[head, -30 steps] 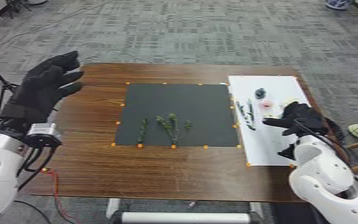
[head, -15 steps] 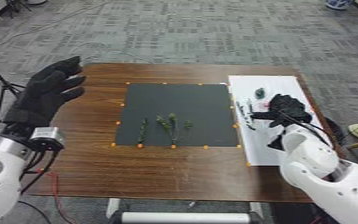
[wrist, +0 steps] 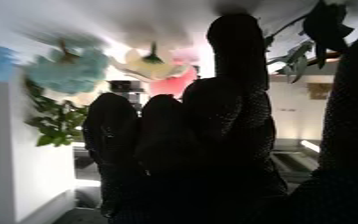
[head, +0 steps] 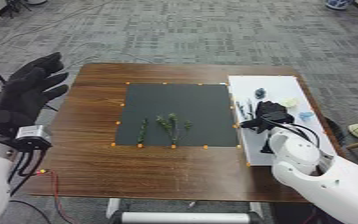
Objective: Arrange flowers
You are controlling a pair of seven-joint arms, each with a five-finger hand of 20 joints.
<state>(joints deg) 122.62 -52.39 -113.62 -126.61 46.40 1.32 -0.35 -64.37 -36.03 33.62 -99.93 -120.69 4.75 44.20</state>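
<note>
"Hanging out past the tabletop's left edge, the left hand is loose and empty, isn't it?"

"Yes, fingers relaxed. I'd guess it's parked there to leave the working side free."

"And the dark mat?"

"It has greenery along its near edge: a slim sprig by the near left corner, then a forked sprig about midway. Both point their cut ends at that near edge, probably so the bouquet fans out away from us."

"What's on the white board, by the tabletop's right edge?"

"Supplies, I think, set apart for picking. Thin stems lie by its left edge, with a dark bloom farther back. The right hand is next, low over the board near that left edge."

"Has it got one?"

"Its fingers are nearly closed. The wrist view has a leafy stem by the gap at the thumb; I can't tell if they touch. A pinch looks like the aim."

"And beyond?"

"A pale flower, then a blue flower towards the board's right edge. Brushing those would be the risk."
</note>
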